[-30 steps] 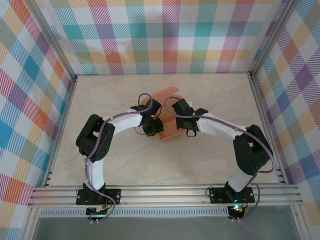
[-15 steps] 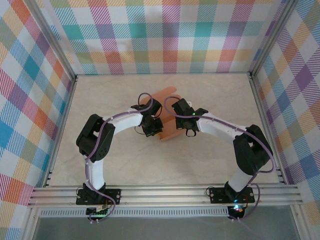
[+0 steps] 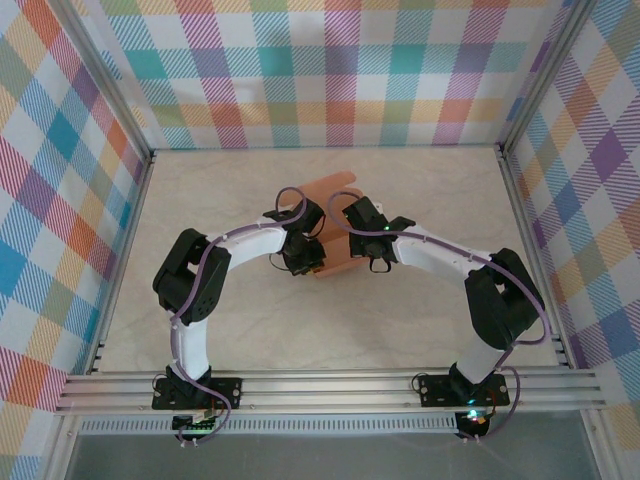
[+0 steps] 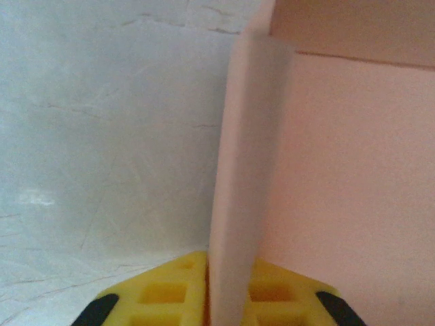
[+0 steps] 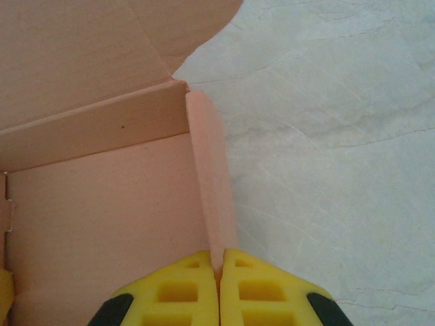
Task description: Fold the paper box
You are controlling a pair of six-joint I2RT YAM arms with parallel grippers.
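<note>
While the paper box (image 3: pixel 330 190) sits half formed near the middle of the table (image 3: pixel 440 210), its base lies flat on the marbled surface and its two side walls stand upright. The rounded lid flap (image 5: pixel 102 41) spreads open beyond the rear wall (image 5: pixel 95 129). The left gripper (image 4: pixel 228 309) has its yellow fingers closing around the left side wall (image 4: pixel 248 176), and the right gripper (image 5: pixel 219 288) is pinching the thin top edge of the right side wall (image 5: pixel 211 190). The step in hand looks like setting these walls square before the rear wall and lid come over. Doing it well probably means holding both walls vertical with matched, light pulls. Any outward tug could bow the thin card or lift the base, and uneven motion between the arms could twist the corners out of line.
</note>
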